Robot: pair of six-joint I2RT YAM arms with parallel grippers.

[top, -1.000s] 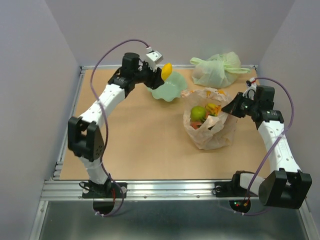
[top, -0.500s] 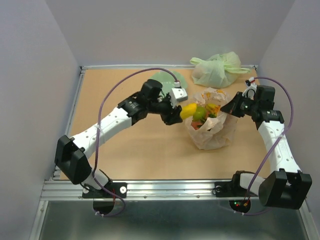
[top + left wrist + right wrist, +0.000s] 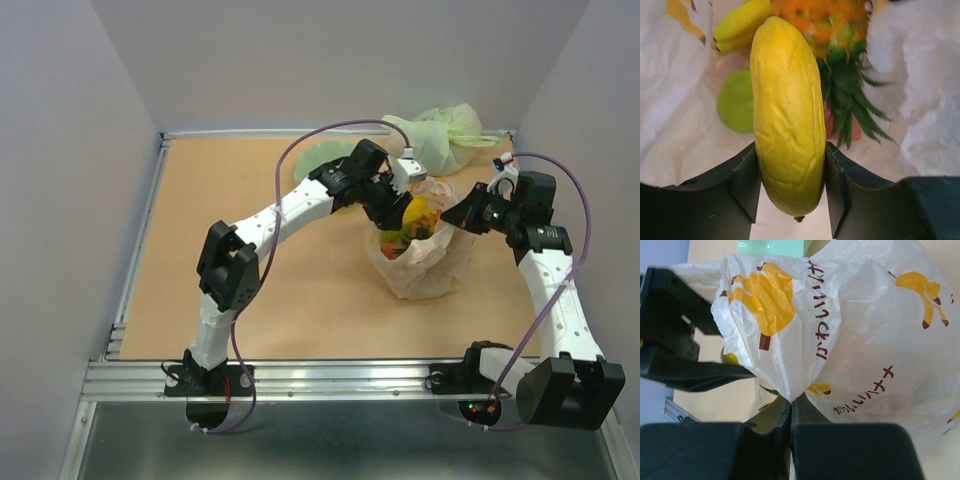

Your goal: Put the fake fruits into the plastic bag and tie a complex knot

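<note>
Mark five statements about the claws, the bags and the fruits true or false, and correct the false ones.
1. The left claw grips a yellow fruit. True.
2. The right claw is open, clear of the plastic bag. False: it is shut, pinching a fold of that bag.
3. A green fruit lies inside the plastic bag. True.
4. The plastic bag is tied shut. False: its mouth is open, and the yellow fruit hangs over it.
5. The pale green knotted bag lies at the near edge by the arm bases. False: it lies at the table's far edge.
</note>
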